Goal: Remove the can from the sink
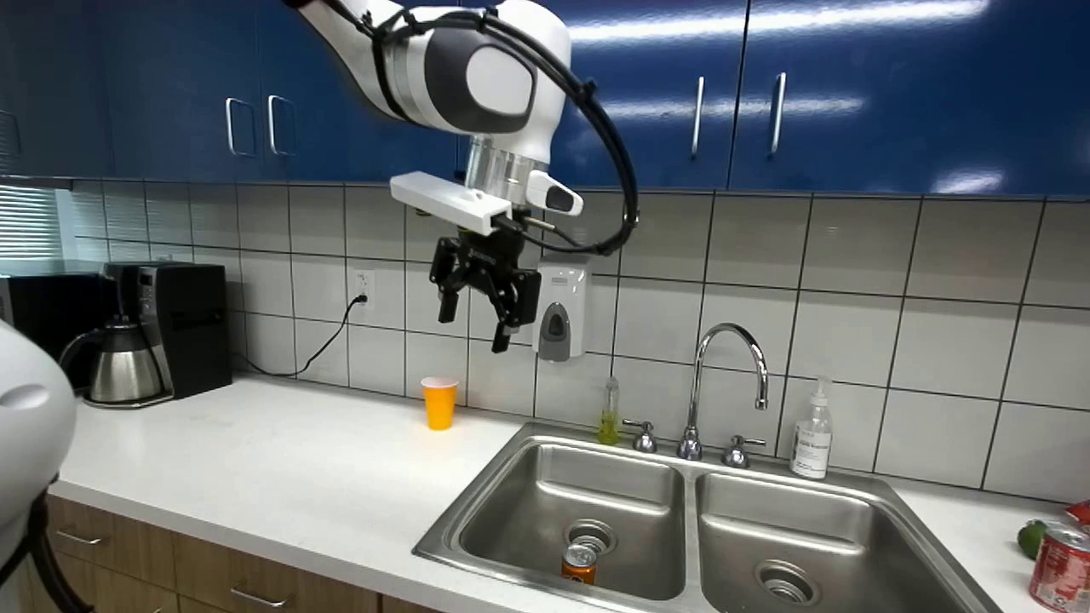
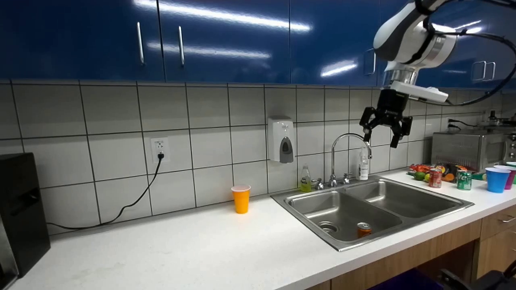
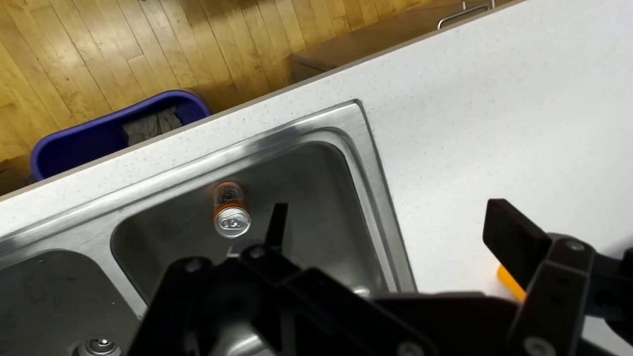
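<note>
The can [image 1: 579, 565] is small and orange-red with a silvery top. It stands upright in the basin nearer the orange cup, close to the front wall. It also shows in an exterior view [image 2: 364, 230] and in the wrist view [image 3: 230, 210]. The sink [image 1: 691, 545] is stainless steel with two basins; its rim shows in an exterior view [image 2: 407, 222] and in the wrist view [image 3: 367, 173]. My gripper [image 1: 474, 328] is open and empty, high above the counter and sink, pointing down. It also shows in an exterior view [image 2: 381, 141] and in the wrist view [image 3: 385, 210].
An orange cup [image 1: 439, 404] stands on the counter near the wall. A curved chrome faucet [image 1: 698, 383], green soap bottle [image 1: 610, 417] and clear pump bottle [image 1: 811, 438] line the sink's back. A red can [image 2: 435, 178] and green can [image 2: 464, 180] stand beyond it. Blue cabinets [image 1: 647, 94] hang above.
</note>
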